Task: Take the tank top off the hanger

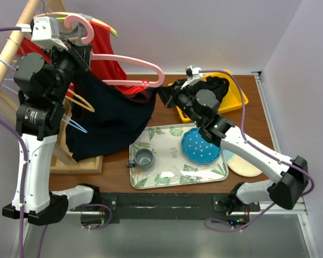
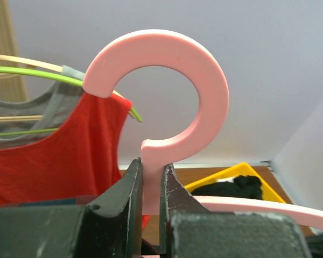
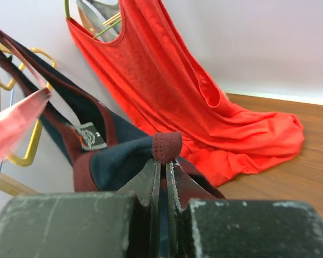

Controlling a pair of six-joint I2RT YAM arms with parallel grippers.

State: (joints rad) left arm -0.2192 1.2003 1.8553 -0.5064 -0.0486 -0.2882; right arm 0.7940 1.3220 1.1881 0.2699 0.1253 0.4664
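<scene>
Two robot arms stand at a wooden table (image 1: 258, 124). The left pincer (image 2: 151, 180) is raised high and almost closed. Its two dark jaws are clamped on the flat neck of a pink hanger (image 2: 169, 80). The hanger's round hook rises straight above the jaws, and its long arm runs out to this pincer's right.

Below and to the right of the left pincer hangs the navy tank top (image 1: 110, 121), trimmed in maroon and draped from the hanger down toward the tabletop.

The right pincer (image 3: 161, 164) is squeezed fully closed on a maroon-bound edge of the navy tank top. A fold of the trim pokes up just above its fingertips, and the cloth is pulled taut between the two pincers. It is hard to make out whether a strap loops over the hanger's far end.

Beyond the right pincer, a red tank top (image 3: 167, 91) hangs by the wall and pools on the table. Behind this pincer, beside its arm, are a yellow bin (image 1: 241, 97) and a leaf-patterned tray (image 1: 167, 180). The tray holds a blue plate (image 1: 202, 146) and a grey cup (image 1: 144, 158).
</scene>
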